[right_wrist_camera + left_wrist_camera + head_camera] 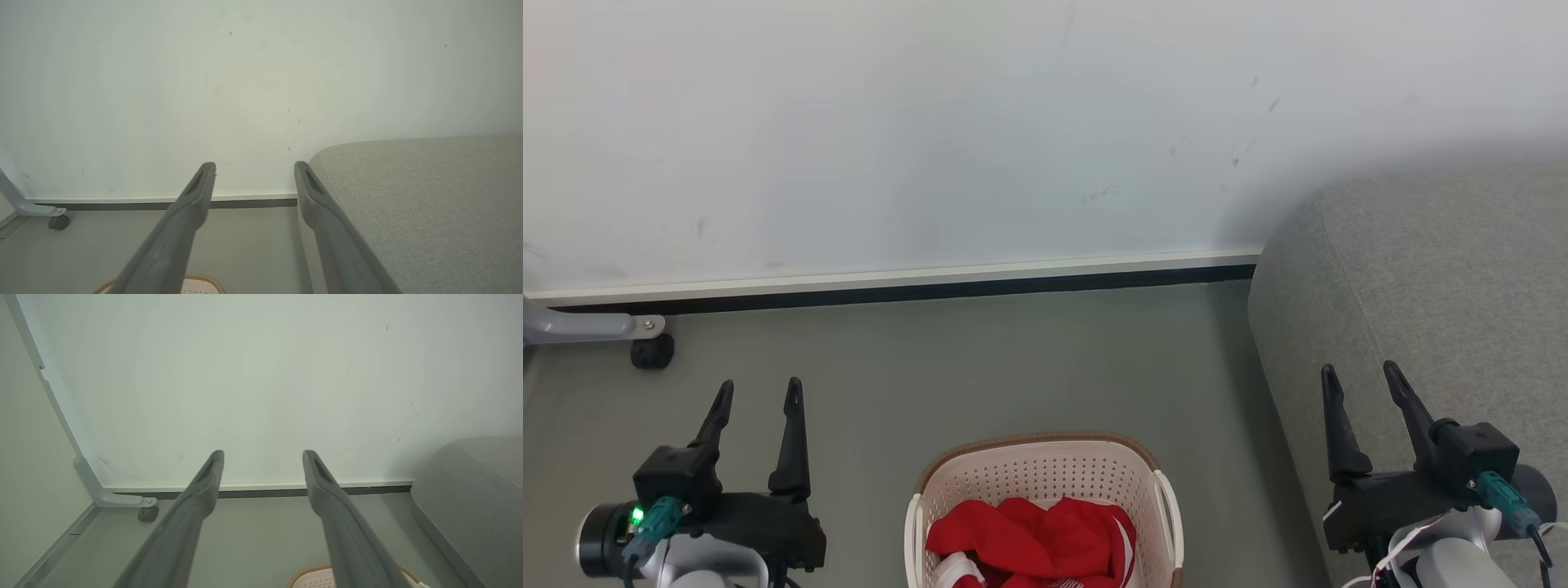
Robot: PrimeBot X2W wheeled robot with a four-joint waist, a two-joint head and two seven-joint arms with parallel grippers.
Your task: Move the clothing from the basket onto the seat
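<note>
Red clothing (1029,543) with white trim lies bunched in the cream basket (1045,465), which stands on the floor at the bottom centre of the head view. Its brown rim also shows at the bottom of the left wrist view as the basket (310,577) and of the right wrist view as the basket (200,283). The grey seat (1437,294) fills the right side; it appears too as the seat (474,498) and the seat (421,204). My left gripper (758,392) hovers open left of the basket. My right gripper (1360,377) is open over the seat's edge. Both hold nothing.
A white wall (931,131) with a dark baseboard (931,290) runs across the back. A grey metal leg with a black castor (652,351) stands at the far left. Grey-green floor (980,367) lies between the basket and the wall.
</note>
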